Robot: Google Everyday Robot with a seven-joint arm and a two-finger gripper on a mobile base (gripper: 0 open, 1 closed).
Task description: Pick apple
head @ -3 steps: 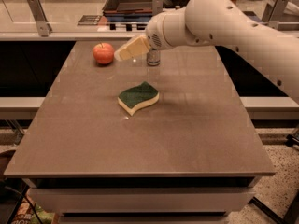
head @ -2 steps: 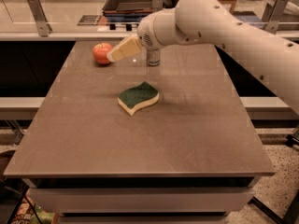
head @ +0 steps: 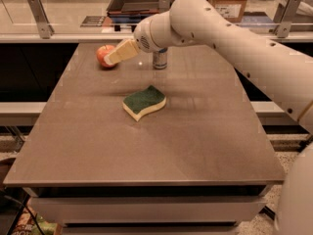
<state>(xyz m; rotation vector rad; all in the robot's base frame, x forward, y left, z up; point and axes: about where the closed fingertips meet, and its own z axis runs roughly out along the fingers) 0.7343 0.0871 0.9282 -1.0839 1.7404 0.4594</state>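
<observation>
Gripper (head: 113, 58) at the apple (head: 101, 54), upper left of frame

Mid-frame, 1 green-and-yellow sponge (head: 144, 102) lies flat on the brown table (head: 205, 141). Farther back, upper centre, 1 can (head: 160, 59) stands partly behind the arm. Gripper points left from there, its tip overlapping the apple's right side – can't tell if it's wide, narrow or holding. Apple sits at the table's far-left part.
</observation>
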